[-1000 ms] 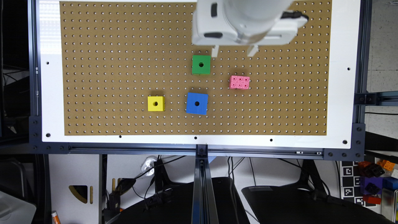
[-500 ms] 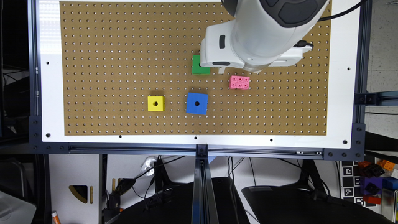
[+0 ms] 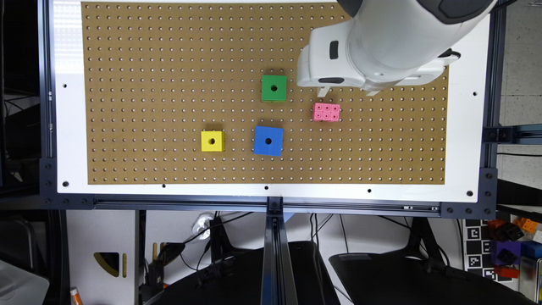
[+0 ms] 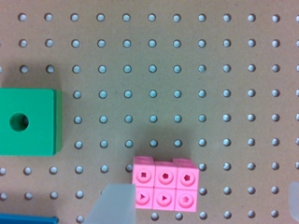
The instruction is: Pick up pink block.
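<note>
The pink block [image 3: 326,112], a small studded brick, lies flat on the brown pegboard [image 3: 169,84], to the exterior view's right of the green cube [image 3: 274,88]. My gripper [image 3: 348,90] hangs just beyond the block's far side, above the board. In the wrist view the pink block [image 4: 165,190] sits between the fingers, close against one translucent finger [image 4: 112,205] and well apart from the other at the frame's edge. The gripper [image 4: 203,205] is open and holds nothing.
A blue cube [image 3: 268,140] and a yellow cube [image 3: 212,141] sit nearer the board's front edge. The green cube [image 4: 28,122] is about one block-length from the pink block. A white border and a dark frame [image 3: 271,201] surround the pegboard.
The arm has swung toward the exterior view's right, uncovering the green cube, and now hangs over the spot just behind the pink block. None of the blocks has moved.
</note>
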Tool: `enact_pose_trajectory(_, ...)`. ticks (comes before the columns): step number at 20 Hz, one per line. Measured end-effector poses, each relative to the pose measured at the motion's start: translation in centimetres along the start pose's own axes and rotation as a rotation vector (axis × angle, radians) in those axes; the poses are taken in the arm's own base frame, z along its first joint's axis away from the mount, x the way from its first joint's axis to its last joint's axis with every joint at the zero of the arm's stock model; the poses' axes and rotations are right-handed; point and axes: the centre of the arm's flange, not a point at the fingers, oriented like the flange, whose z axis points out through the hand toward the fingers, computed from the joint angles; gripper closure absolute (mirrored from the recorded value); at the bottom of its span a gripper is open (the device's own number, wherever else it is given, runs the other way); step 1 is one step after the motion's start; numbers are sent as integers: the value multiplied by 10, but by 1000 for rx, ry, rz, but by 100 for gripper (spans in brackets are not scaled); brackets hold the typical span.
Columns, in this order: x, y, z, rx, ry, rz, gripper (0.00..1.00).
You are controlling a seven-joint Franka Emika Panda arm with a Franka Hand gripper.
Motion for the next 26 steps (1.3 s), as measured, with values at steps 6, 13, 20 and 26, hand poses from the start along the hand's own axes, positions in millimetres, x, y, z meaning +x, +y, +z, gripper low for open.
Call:
enact_pose_trajectory(6, 5, 1, 39, -11, -20, 3, 0)
enact_pose_trajectory(13, 22, 5, 48, 0, -12, 20, 0)
enact_pose_trajectory(20, 28, 8, 66, -8, -19, 23, 0)
enact_pose_trajectory(26, 33, 6, 86, -3, -21, 20, 0)
